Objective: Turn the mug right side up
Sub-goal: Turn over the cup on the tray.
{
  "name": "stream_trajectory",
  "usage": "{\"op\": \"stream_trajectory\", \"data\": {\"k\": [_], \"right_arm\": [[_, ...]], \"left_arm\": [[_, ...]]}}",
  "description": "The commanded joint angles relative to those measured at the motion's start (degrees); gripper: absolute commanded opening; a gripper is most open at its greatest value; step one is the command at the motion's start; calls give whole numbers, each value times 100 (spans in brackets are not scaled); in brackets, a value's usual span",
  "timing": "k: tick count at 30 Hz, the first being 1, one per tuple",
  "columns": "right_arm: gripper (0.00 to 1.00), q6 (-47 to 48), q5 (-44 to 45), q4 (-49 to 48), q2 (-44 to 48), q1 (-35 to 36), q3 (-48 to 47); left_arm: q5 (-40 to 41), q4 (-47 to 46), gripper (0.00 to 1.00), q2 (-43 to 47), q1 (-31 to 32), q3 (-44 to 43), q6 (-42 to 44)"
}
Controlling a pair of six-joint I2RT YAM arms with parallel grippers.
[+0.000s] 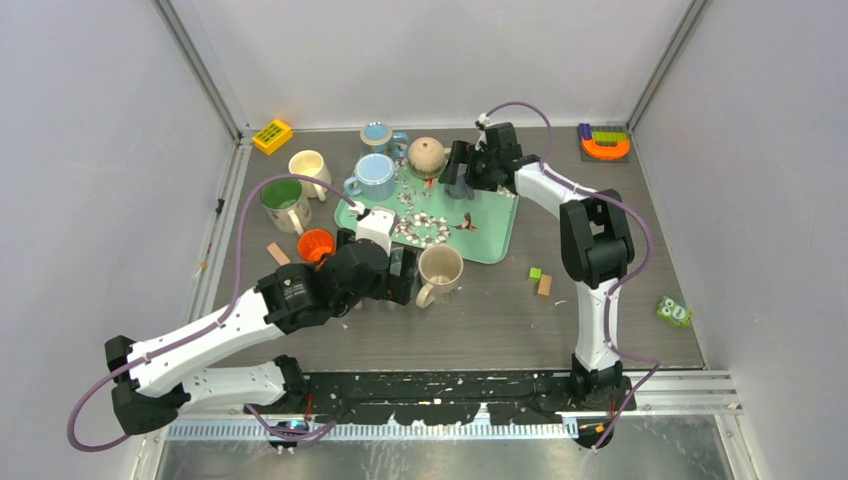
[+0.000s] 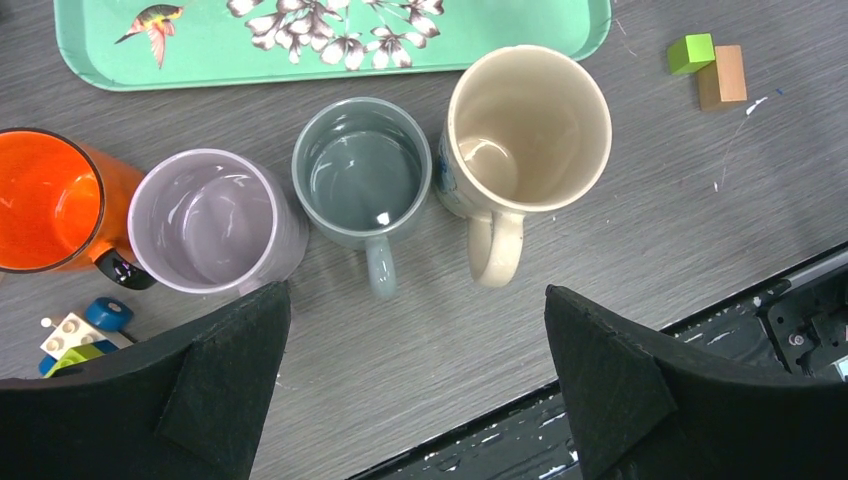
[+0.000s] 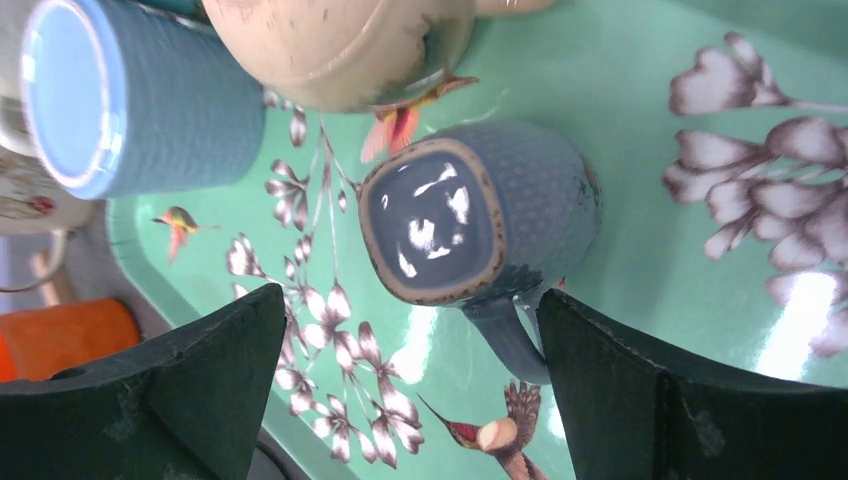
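Note:
A dark blue-grey mug (image 3: 480, 215) stands upside down on the green floral tray (image 3: 640, 270), its glazed base facing up and its handle towards my right finger. My right gripper (image 3: 408, 300) hovers open just above it, with nothing between the fingers. In the top view that gripper (image 1: 462, 172) is over the tray's far edge and covers the mug. My left gripper (image 2: 418, 295) is open and empty, above the table in front of a row of upright mugs.
Beige (image 2: 528, 120), grey-green (image 2: 362, 170), lilac (image 2: 212, 220) and orange (image 2: 45, 200) mugs stand upright in front of the tray (image 1: 490, 235). A light blue mug (image 3: 120, 95) and a beige mug sit beside the upside-down mug. Small blocks (image 1: 540, 280) lie to the right.

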State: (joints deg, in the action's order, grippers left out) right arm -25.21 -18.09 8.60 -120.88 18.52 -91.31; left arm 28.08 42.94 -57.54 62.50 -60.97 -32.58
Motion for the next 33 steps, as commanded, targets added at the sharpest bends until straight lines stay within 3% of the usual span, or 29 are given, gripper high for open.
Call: {"op": "stream_trajectory", "data": {"k": [1, 9, 16, 22, 33], "right_arm": [[100, 664, 1123, 935, 282, 387, -455], [90, 1001, 2102, 1503, 106, 608, -808], [67, 1081, 2436, 1933, -183, 604, -1246], [53, 1117, 2450, 1936, -198, 640, -1199], [45, 1239, 2492, 2029, -492, 660, -1495]], "left_arm": [[6, -299, 100, 28, -25, -31, 18], [-2, -322, 100, 37, -26, -24, 45], [9, -328, 100, 61, -31, 19, 39], [5, -329, 100, 76, -29, 39, 32], [-19, -334, 100, 47, -36, 54, 0]]}}
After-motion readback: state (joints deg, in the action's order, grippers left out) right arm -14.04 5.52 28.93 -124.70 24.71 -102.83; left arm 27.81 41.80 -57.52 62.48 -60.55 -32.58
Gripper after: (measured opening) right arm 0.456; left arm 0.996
